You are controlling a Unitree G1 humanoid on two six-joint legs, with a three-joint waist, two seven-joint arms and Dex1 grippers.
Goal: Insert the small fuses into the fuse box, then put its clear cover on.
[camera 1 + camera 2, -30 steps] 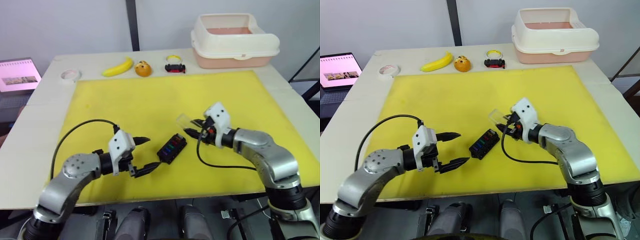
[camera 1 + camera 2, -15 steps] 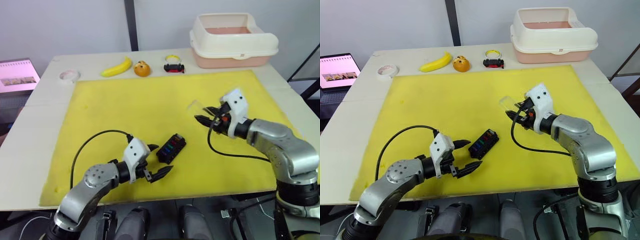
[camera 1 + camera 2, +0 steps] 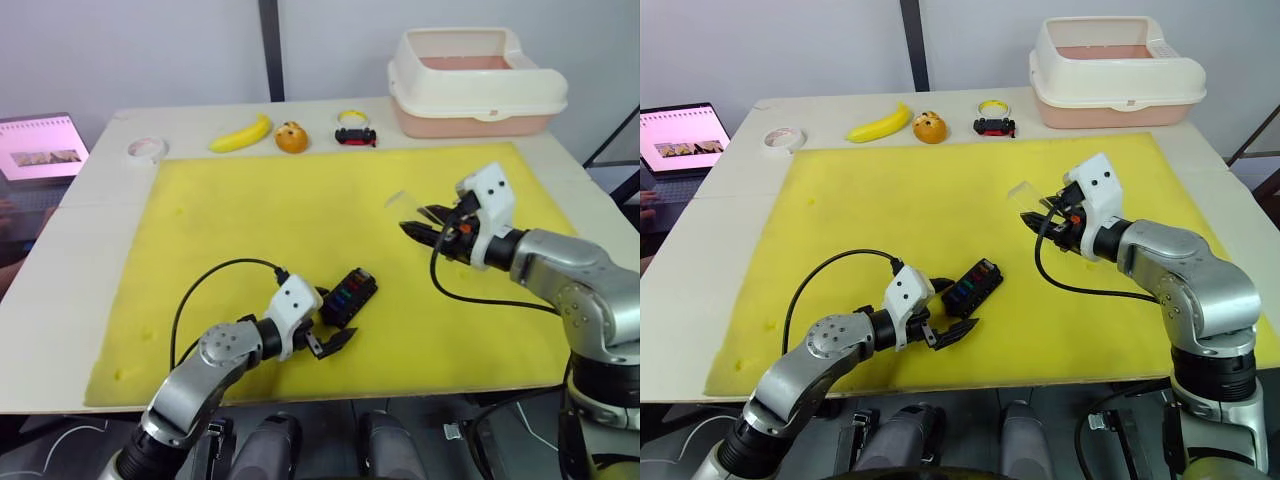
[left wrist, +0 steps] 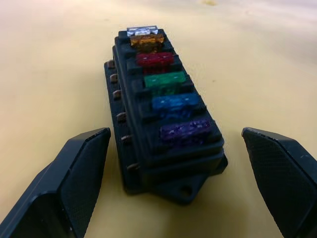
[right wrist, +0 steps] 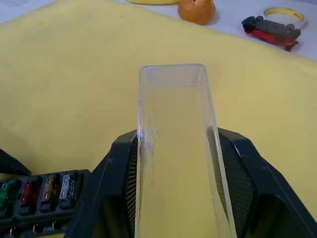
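Observation:
The black fuse box (image 4: 148,148) lies on the yellow mat (image 3: 250,220), also seen in the head view as the fuse box (image 3: 348,296). Several small fuses (image 4: 163,82) sit in a row in its slots: purple, blue, green, red, brown and grey. My left gripper (image 3: 330,320) is open, one finger on each side of the box's near end, not touching it. My right gripper (image 3: 415,222) hovers above the mat to the right, shut on the clear cover (image 5: 173,99), which sticks out past the fingertips (image 5: 121,148).
Along the table's back edge lie a tape roll (image 3: 146,149), a banana (image 3: 238,133), an orange (image 3: 291,137) and a toy car (image 3: 355,136). A cream tub (image 3: 475,80) stands at back right, a laptop (image 3: 40,150) at far left.
My left gripper has moved right, up to the fuse box, and now straddles its near end. My right gripper has lifted the clear cover up and to the right.

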